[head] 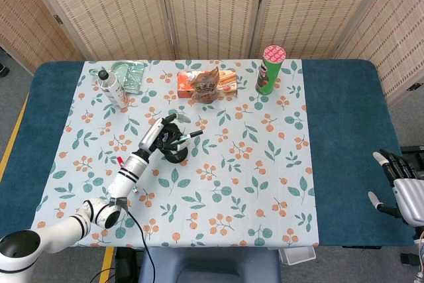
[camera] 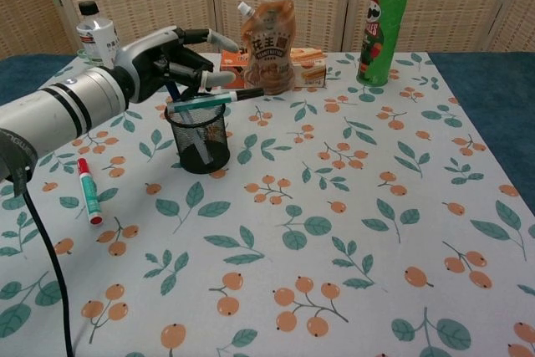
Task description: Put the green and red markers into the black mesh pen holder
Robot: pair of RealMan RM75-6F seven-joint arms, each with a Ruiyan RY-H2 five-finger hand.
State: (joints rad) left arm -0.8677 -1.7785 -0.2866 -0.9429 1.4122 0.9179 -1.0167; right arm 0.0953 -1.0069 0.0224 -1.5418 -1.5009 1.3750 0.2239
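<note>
Two markers matter here. Green marker (camera: 213,99) lies almost flat across the rim of the black mesh pen holder (camera: 199,135), black cap end sticking out toward the snack pouch (camera: 267,46), not dropped inside. Left hand (camera: 171,60) sits just above and behind the holder with fingers spread; a fingertip is at or near the marker's barrel, but I cannot tell whether it grips it or only touches it. Head view shows the same: left hand (head: 163,136) over the holder (head: 176,152), marker (head: 186,136) poking out to the side. A blue pen stands inside the holder already.

Red marker (camera: 88,191) lies flat on the floral tablecloth (camera: 351,232), well apart from the holder on the robot's left side, untouched; in the head view only a small bit of it (head: 121,162) shows beside the forearm.

Right hand (head: 401,190) hangs off the right edge of the table, fingers apart, holding nothing.

At the back: green chip can (camera: 378,31) upright, an orange snack box (camera: 301,64) behind the pouch, a white bottle (camera: 95,33) with black cap at the left corner.
</note>
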